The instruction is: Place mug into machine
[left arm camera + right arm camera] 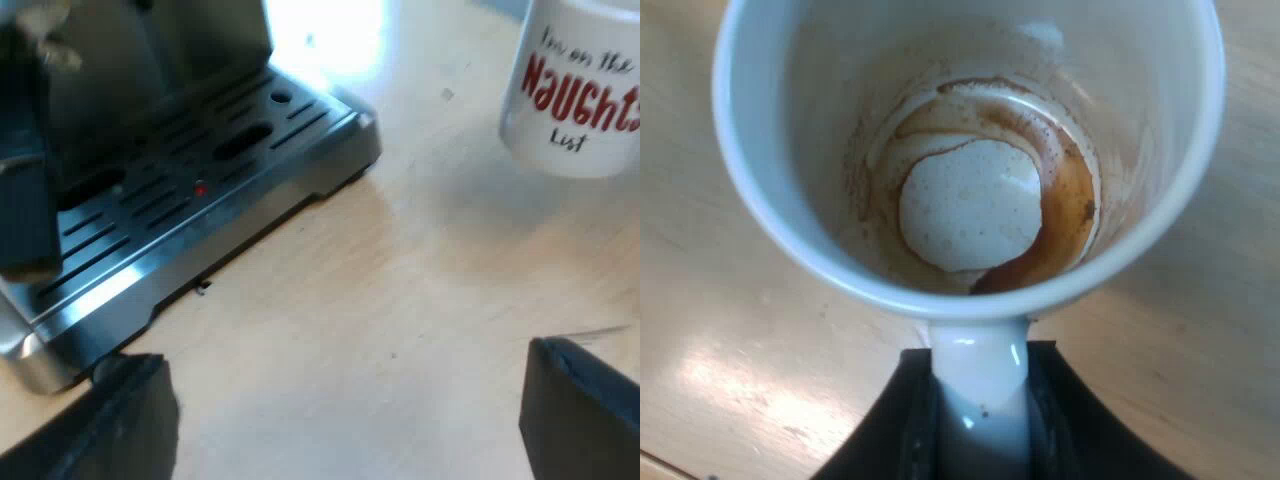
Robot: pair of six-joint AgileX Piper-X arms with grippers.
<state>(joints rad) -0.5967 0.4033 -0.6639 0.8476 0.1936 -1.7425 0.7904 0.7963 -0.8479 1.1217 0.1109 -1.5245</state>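
A white mug [580, 85] with red and black lettering is held just above the wooden table, apart from the espresso machine's drip tray [190, 200]. My left gripper [340, 420] is open, its two black fingers wide apart above bare wood between the tray and the mug. From above, the mug [970, 150] shows brown coffee stains on its inner bottom. My right gripper [980, 410] is shut on the mug's white handle [980, 380], one black finger on each side of it.
The machine's slotted metal tray has a small red dot [200, 188] on it, and its dark front [120, 70] rises behind. Light wooden table [400, 300] spreads between the tray and the mug. Bright glare falls on the wood beyond the machine.
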